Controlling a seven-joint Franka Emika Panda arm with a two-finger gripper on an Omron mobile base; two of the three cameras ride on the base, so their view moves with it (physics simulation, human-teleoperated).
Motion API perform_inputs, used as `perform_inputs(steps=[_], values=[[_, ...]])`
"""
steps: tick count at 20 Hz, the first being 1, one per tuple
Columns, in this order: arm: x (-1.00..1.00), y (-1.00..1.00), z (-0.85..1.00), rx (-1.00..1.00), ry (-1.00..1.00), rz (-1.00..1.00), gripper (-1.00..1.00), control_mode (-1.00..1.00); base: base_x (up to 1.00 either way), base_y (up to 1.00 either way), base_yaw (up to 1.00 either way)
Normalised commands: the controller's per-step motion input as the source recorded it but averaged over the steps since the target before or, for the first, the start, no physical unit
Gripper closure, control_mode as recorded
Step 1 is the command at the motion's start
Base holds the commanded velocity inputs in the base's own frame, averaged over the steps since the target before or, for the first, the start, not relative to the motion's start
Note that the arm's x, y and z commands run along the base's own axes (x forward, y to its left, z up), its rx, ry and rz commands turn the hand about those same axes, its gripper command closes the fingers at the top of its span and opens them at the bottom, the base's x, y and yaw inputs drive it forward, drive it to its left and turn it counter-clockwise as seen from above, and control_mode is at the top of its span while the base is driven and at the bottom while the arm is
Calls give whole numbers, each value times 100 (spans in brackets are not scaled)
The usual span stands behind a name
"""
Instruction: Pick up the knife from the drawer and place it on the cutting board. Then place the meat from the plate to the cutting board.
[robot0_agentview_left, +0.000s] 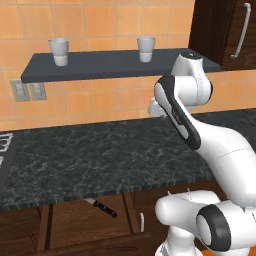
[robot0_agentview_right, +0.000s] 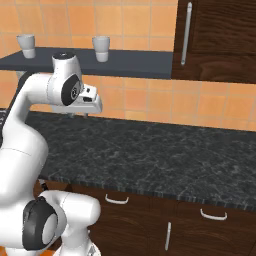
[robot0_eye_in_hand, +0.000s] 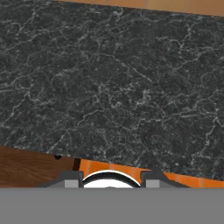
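Note:
The drawer stands pulled out under the counter's front edge, showing its lighter brown inside. In it lies the knife, black handle toward the right and blade tucked under the counter lip. My gripper hangs above the black marbled counter, well above and behind the drawer, pointing down. In the hand view the fingertips sit wide apart with nothing between them, so the gripper is open. The cutting board, the plate and the meat are out of view.
A dark shelf on the tiled wall carries two white cups. A tall dark cabinet with a vertical handle stands at the right. Closed drawers lie below the counter. A stove edge is at far left.

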Motion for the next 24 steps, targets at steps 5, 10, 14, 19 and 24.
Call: perform_inputs(steps=[5, 10, 14, 19, 24], values=[[-32, -14, -12, 0, 2, 0, -100, -100, 0, 0, 0], [-82, -8, -35, 0, 0, 1, -100, -100, 0, 0, 0], [-54, 2, -47, -1, 0, 0, -100, -100, 0, 0, 0], [-30, 0, -27, 0, 9, 6, -100, -100, 0, 0, 0], [-1, 0, -42, 0, 15, 9, -100, -100, 0, 0, 0]])
